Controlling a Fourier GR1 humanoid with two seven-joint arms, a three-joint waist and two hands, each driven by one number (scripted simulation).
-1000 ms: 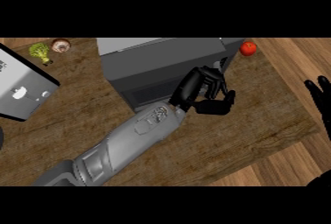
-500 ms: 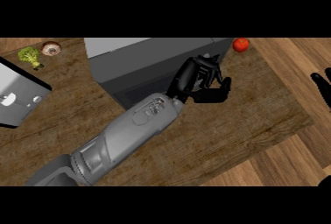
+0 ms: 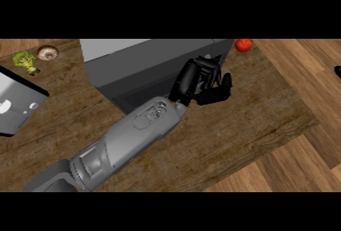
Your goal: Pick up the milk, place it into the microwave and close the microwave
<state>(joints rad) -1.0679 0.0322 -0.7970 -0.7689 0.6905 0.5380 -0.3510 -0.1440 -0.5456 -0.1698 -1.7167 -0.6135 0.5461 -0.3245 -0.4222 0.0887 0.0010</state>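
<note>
wooden counter (image 3: 220,135) carries the grey microwave (image 3: 140,63). milk not visible anywhere; judged already inside, or hidden by the arm. left forearm (image 3: 126,140) crosses the microwave's front, with the left hand (image 3: 200,81) at its right end; cannot tell if it is open or closed. step looks like closing: push on the door's free edge, sweep until flush, stay off the tomato (image 3: 244,44) near the corner. right hand (image 3: 338,70) is a sliver at the right edge, state unreadable.
</note>
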